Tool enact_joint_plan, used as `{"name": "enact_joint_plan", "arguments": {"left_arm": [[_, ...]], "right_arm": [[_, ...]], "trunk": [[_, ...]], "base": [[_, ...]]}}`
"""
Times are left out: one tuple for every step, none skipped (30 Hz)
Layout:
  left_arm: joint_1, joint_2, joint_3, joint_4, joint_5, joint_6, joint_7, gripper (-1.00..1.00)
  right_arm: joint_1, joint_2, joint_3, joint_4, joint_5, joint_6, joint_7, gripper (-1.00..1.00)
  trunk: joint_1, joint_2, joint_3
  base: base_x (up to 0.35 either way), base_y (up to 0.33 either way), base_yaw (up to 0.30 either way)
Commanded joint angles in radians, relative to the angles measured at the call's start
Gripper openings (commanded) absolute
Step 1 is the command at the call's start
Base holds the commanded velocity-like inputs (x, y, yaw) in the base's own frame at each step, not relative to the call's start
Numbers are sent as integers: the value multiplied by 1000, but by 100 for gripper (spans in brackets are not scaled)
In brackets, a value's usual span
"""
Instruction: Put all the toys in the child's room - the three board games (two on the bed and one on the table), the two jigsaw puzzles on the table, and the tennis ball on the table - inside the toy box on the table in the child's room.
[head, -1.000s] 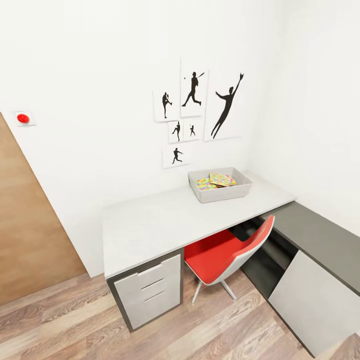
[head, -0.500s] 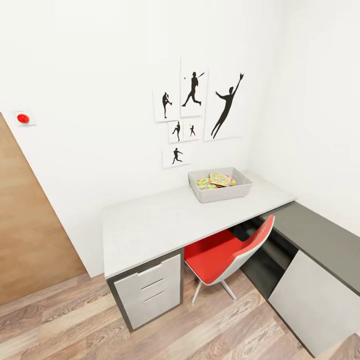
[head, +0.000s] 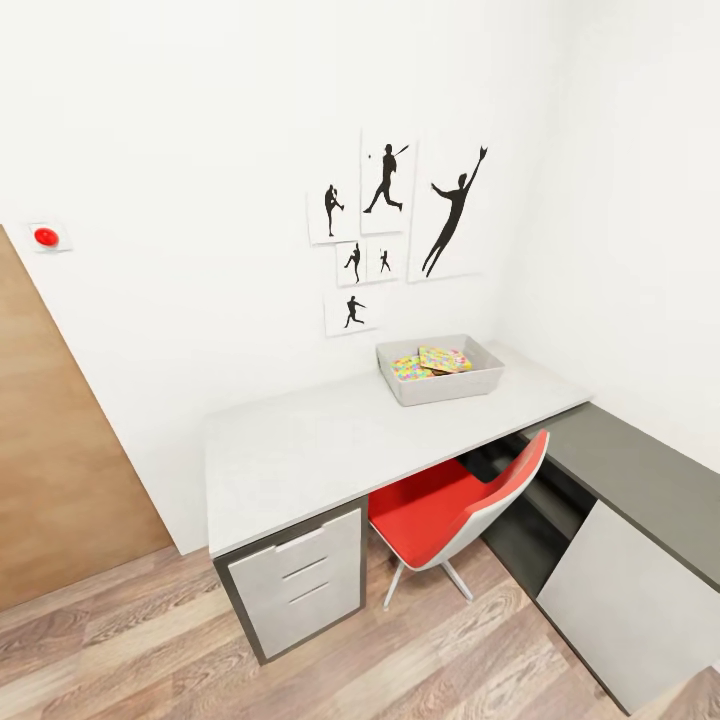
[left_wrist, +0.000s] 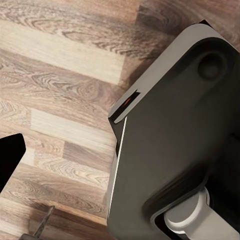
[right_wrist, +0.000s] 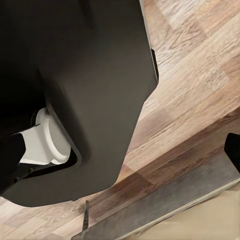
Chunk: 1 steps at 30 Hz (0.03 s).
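The worktop is an L-shaped desk: a smooth matte light-grey slab over white drawers, with a dark grey wing running off toward 4 o'clock. Near its far end, at about 3 o'clock in the head view, sits the toy box, a pale grey rectangular bin with low sloping walls and a rounded rim. Inside it lie the jigsaw puzzles, thin flat squares speckled with small yellow, pink, green and blue pieces, and a flat colourful piece rests tilted on top (too small to tell which toy). A red moulded chair with a white shell back is tucked under the worktop at 5 o'clock. Black silhouette prints of ball players hang on the white wall above. The floor is grained wood plank. Both wrist views look down on that plank floor beside the robot's dark, smooth rounded base; whether either arm's jaws stand apart or together cannot be told.
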Motion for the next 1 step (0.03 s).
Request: {"name": "enact_joint_plan", "arguments": {"left_arm": [[0,1,-8,-3,8,4,5,100]], "right_arm": [[0,0,8,-3,-9,6,-6,100]], "trunk": [[1,-2,-2]], "base": [[0,0,0]]}}
